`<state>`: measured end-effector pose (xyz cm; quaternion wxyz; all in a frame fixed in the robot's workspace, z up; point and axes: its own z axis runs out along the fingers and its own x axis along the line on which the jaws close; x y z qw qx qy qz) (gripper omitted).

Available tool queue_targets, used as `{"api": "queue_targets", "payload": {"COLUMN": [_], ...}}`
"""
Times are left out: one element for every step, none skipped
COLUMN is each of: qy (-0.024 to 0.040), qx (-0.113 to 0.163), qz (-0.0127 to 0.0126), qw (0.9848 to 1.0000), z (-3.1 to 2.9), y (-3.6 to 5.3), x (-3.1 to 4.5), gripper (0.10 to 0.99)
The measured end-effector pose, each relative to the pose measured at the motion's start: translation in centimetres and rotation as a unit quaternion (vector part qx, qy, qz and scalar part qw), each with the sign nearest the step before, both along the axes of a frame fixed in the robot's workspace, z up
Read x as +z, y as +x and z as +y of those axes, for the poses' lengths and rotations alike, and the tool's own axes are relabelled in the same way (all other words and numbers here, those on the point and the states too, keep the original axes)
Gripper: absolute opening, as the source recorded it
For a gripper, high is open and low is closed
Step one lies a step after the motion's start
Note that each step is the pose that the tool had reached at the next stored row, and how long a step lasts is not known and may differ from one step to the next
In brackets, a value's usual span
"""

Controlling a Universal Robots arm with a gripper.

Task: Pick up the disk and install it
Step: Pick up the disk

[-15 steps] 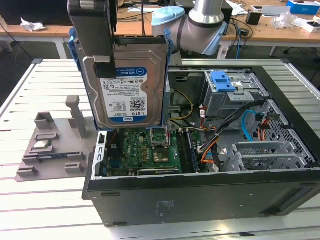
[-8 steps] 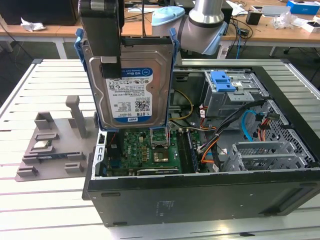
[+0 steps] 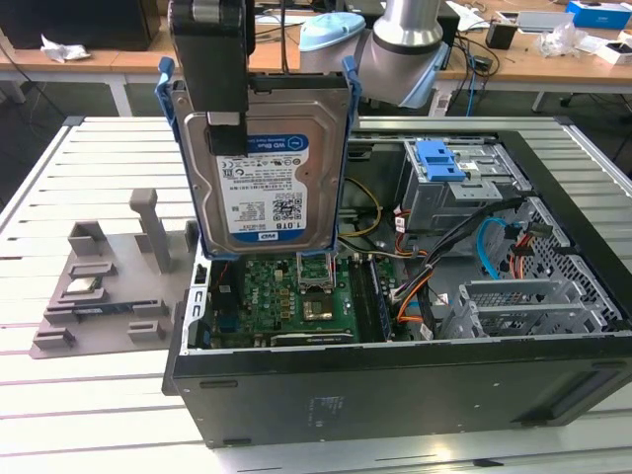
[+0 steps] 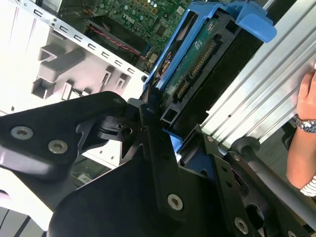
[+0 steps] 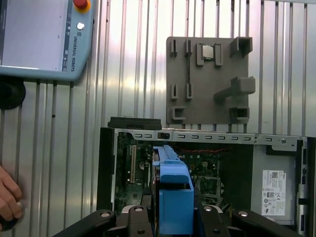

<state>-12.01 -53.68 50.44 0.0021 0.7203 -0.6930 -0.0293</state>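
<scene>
Gripper (image 3: 225, 133) clamped on the disk (image 3: 278, 188), upright above the open computer case (image 3: 395, 385)

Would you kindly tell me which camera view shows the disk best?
The exterior view: the disk hangs upright in the gripper above the open computer case, label facing the camera. The second wrist view shows its connector edge and blue bracket; the first wrist view sees it edge-on, bracket foremost.

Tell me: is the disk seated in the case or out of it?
Out. The end effector grips the disk upright, label side showing in the exterior view, above the open computer case, not in any bay.
</scene>
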Motion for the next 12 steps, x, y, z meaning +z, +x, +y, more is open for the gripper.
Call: {"api": "queue_targets", "payload": {"qy": [0.0,0.0,0.0,0.0,0.0,0.0,0.0,0.0,0.0,0.0,0.0,0.0], "qx": [0.0,0.0,0.0,0.0,0.0,0.0,0.0,0.0,0.0,0.0,0.0,0.0], "qz": [0.0,0.0,0.0,0.0,0.0,0.0,0.0,0.0,0.0,0.0,0.0,0.0], "qw": [1.0,1.0,1.0,1.0,1.0,1.0,1.0,1.0,1.0,1.0,1.0,1.0], "z": [0.0,0.0,0.0,0.0,0.0,0.0,0.0,0.0,0.0,0.0,0.0,0.0], "y": [0.05,0.1,0.17,0.21,0.26,0.3,0.33,0.38,0.42,0.47,0.52,0.6], "x": [0.0,-0.02,-0.03,-0.03,-0.04,-0.05,-0.05,-0.06,-0.07,-0.07,-0.08,-0.1], "gripper": [0.369,0.369,0.369,0.369,0.369,0.369,0.369,0.369,0.369,0.369,0.369,0.369]}}
